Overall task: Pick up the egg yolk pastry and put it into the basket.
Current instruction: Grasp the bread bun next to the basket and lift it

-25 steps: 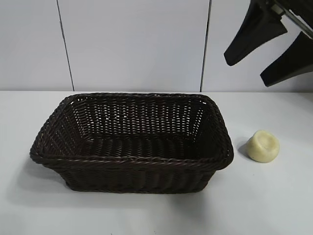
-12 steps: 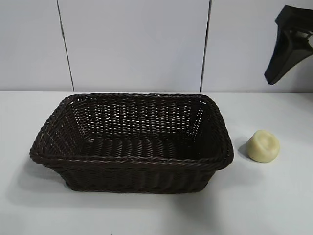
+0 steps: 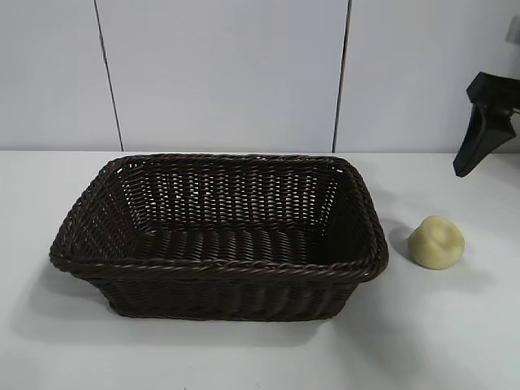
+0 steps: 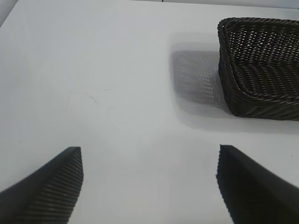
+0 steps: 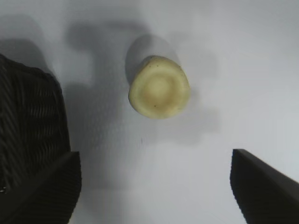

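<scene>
The egg yolk pastry (image 3: pixel 436 241) is a small pale yellow dome lying on the white table just right of the basket (image 3: pixel 357 270). The basket is dark woven wicker and holds nothing. In the right wrist view the pastry (image 5: pixel 159 92) shows its dimpled face, ahead of my open right gripper (image 5: pixel 154 186), with the basket's wall (image 5: pixel 28 121) beside it. In the exterior view only one right finger (image 3: pixel 479 122) shows, above and to the right of the pastry. My left gripper (image 4: pixel 149 184) is open over bare table, apart from the basket's corner (image 4: pixel 254 100).
A white panelled wall (image 3: pixel 227 73) stands behind the table. Bare white tabletop (image 3: pixel 455 325) lies in front of and to the right of the basket.
The right gripper has moved down and to the right in the exterior view; only one finger now shows at the right edge. The pastry and basket have not moved.
</scene>
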Available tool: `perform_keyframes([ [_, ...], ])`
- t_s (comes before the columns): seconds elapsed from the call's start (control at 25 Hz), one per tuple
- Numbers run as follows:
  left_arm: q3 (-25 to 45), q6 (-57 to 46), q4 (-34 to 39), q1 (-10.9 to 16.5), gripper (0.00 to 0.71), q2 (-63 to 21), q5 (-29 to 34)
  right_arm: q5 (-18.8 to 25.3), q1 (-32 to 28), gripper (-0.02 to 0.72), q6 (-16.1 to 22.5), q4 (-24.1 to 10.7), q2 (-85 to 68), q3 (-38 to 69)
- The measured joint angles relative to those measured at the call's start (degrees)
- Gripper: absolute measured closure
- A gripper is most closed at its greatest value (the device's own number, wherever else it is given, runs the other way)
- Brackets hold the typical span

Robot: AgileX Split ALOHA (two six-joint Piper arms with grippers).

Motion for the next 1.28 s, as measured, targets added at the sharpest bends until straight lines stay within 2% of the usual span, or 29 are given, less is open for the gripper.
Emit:
perform_keyframes([
  [0.12,0.0,0.0,0.0,0.0,0.139,0.0,0.0,-1.36,0.0,0.08,-0.91,1.23,2.65,-0.07],
  [0.44,0.0,0.0,0.0,0.0,0.139,0.0,0.0,-1.76,0.0,0.08,-6.13,7.34,4.46,-0.11],
  [0.72,0.0,0.0,0.0,0.0,0.139,0.0,0.0,-3.07,0.0,0.08,-6.44,8.21,6.29,-0.18],
  [1.12,0.0,0.0,0.0,0.0,0.139,0.0,0.0,-7.49,0.0,0.08,-9.44,12.06,10.5,-0.18],
  [1.28,0.0,0.0,0.0,0.0,0.139,0.0,0.0,-9.19,0.0,0.144,-9.18,12.3,10.81,-0.18],
])
